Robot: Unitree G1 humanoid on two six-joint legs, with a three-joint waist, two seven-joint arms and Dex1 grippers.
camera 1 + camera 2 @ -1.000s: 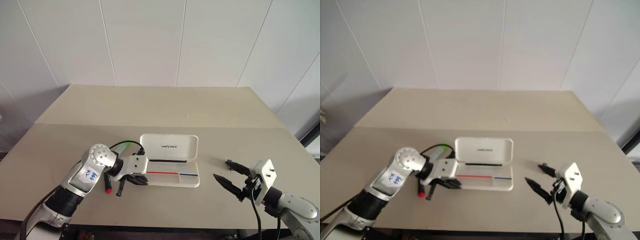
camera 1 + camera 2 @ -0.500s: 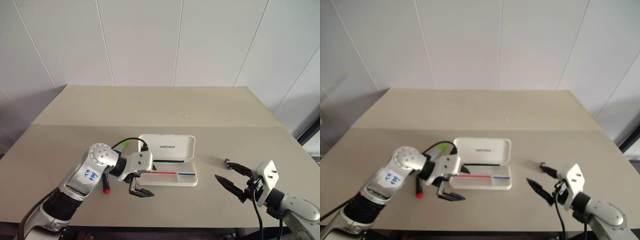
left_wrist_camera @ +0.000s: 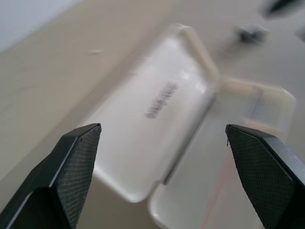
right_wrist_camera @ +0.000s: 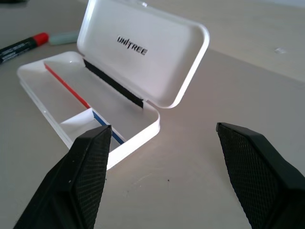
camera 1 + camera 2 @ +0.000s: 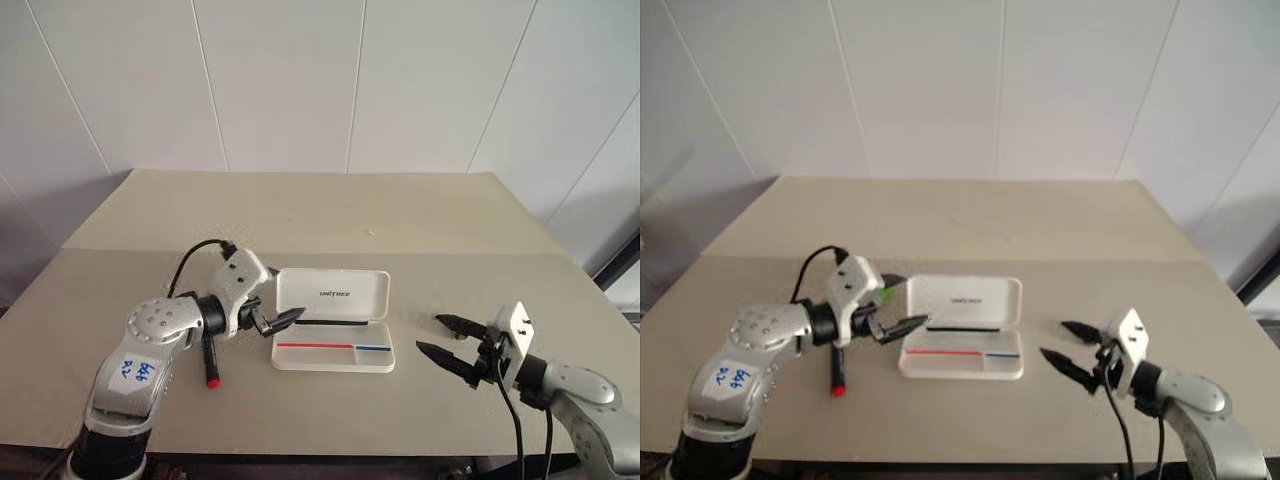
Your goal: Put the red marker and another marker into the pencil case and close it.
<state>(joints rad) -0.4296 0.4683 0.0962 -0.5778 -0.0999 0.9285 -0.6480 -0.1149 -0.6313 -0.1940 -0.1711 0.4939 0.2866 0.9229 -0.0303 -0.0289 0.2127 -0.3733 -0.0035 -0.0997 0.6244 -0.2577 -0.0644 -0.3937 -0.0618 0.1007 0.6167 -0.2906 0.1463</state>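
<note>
On the table (image 5: 330,215): a tan top set against a white panelled wall, carrying the case and both markers.
Pencil case (image 5: 334,346): white, hard, rounded corners, lying open near the front middle of the table with its long axis running left to right; the lid stands tilted up along the far edge, its inner face with the small dark logo turned toward the robot.
Case tray: divided along its middle by a red stripe that turns blue at the right end; the right wrist view shows a small divided compartment at the blue end, and no marker lies in the tray.
Red marker (image 5: 211,360): on the table just left of the case, outside it; slim black barrel lying near to far, the red end pointing toward the robot.
Green marker (image 5: 883,289): a little bright green shows past the left gripper, by the case's far left corner; which way it points cannot be told.
Left gripper (image 5: 277,319): raised above the table at the case's left end, pointing right toward the lid; black fingers spread wide, nothing between them.
Right gripper (image 5: 450,342): well right of the case, pointing left at it, low over the table; fingers wide apart, holding nothing.
</note>
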